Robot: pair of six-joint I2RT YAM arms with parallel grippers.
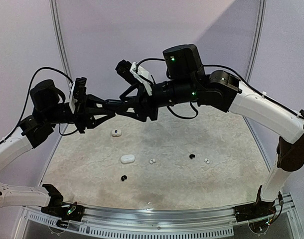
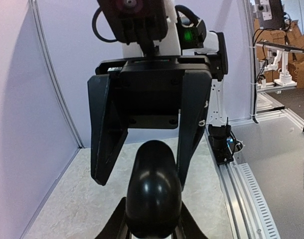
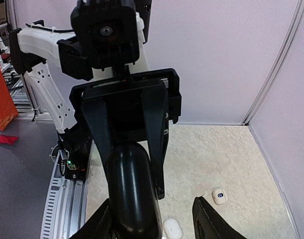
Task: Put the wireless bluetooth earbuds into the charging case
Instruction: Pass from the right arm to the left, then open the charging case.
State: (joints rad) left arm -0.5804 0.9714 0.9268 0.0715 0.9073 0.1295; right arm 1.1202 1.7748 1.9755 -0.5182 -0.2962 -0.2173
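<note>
Both arms are raised and meet above the table's middle. My left gripper [image 1: 111,110] [image 2: 152,219] is shut on a glossy black charging case [image 2: 153,191] [image 3: 132,194], closed and pebble-shaped. My right gripper [image 1: 116,106] [image 3: 152,214] stands open around the case's other end, its right finger well clear of it. On the table lie two white earbuds [image 1: 152,161] [image 1: 207,161] and two black earbuds [image 1: 192,156] [image 1: 124,178], all far below both grippers.
A white case [image 1: 127,159] [image 3: 172,228] lies left of centre on the table. A second white case with a dark mark [image 1: 116,132] [image 3: 219,195] lies further back. Flat white walls close the table's back and sides; a metal rail [image 1: 157,219] runs along the near edge.
</note>
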